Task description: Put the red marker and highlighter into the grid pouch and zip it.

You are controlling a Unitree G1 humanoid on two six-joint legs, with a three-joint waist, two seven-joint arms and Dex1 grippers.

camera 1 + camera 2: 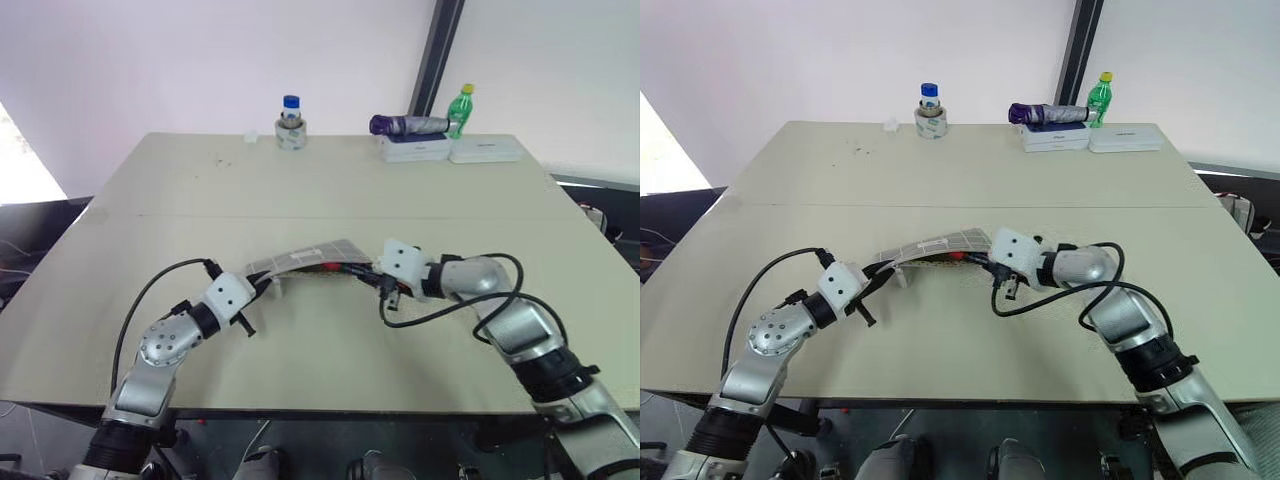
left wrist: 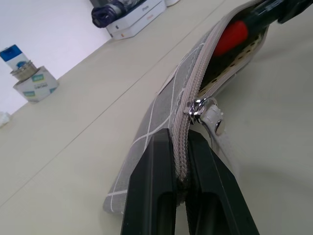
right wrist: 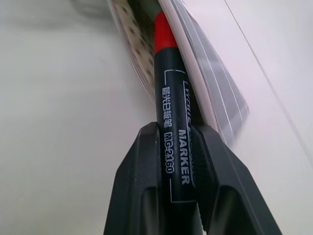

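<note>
The right gripper (image 3: 178,161) is clamped on the dark barrel of the red marker (image 3: 167,98), its red end nosing into the open mouth of the grid pouch (image 1: 300,258), right between the two zipper edges. At the pouch's other end the left gripper (image 2: 180,186) is pinched tight on the closed stretch of zipper, holding the pouch up off the table (image 1: 300,180) in an arch, with the zipper pull (image 2: 198,106) just ahead of its fingertips. The risk here, as I judge it: the marker catches on the dotted lining or the zipper teeth and shoves the pouch instead of sliding in, and with only a thin fabric edge in the left pinch the pouch could twist or slip free. Let go too early and the marker could tip back out of the mouth. No highlighter is to be seen near the pouch.
</note>
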